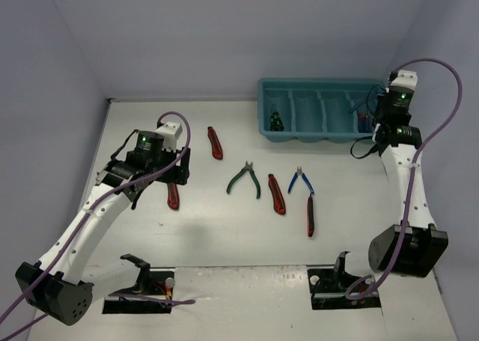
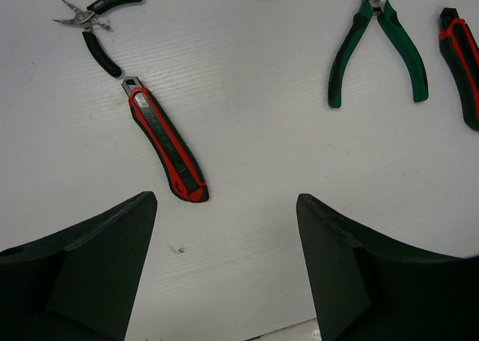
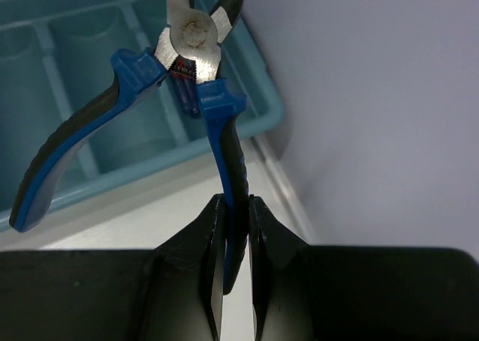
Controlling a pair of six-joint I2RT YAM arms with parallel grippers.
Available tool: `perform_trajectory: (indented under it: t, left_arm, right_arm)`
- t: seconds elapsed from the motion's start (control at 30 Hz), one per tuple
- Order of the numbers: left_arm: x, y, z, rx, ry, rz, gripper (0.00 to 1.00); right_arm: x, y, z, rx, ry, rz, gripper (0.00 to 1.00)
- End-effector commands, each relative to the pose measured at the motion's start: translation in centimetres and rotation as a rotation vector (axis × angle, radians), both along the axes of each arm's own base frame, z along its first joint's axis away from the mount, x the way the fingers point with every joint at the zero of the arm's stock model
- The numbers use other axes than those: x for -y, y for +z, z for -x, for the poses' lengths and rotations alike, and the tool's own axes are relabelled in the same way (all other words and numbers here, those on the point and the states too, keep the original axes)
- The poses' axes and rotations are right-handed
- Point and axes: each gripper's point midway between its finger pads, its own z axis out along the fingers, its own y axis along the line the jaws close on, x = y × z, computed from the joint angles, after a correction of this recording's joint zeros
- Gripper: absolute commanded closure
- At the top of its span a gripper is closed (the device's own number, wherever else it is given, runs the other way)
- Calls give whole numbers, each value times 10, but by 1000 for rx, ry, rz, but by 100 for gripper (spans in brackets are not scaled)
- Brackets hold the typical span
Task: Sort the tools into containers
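Your right fingers are closed tight on one handle of the blue pliers, at the right end of the teal tray, upper right of the top view. The steel head looks heavy, and the free handle may swing. Your left fingers stand wide open, empty, above a red-and-black knife on the worktop; stiff, probably light: take its middle.

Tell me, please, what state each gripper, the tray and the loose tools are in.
left gripper, open and empty above the table.
right gripper, shut on one handle of the blue-handled pliers.
blue-handled pliers, held aloft, handles spread.
teal tray, upright, a green tool in its leftmost compartment.
green-handled pliers, lying flat, handles spread.
utility knife nearest the left gripper, lying flat, untouched.
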Motion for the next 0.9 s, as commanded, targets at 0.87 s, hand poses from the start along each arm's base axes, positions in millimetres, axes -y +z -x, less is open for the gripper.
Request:
perform_trajectory:
  t: [0.87]
  left_arm:
    - [-9,13,12,15,-26,-39,28]
  right_arm:
    - [6,-65,-212,-317,240,608,94]
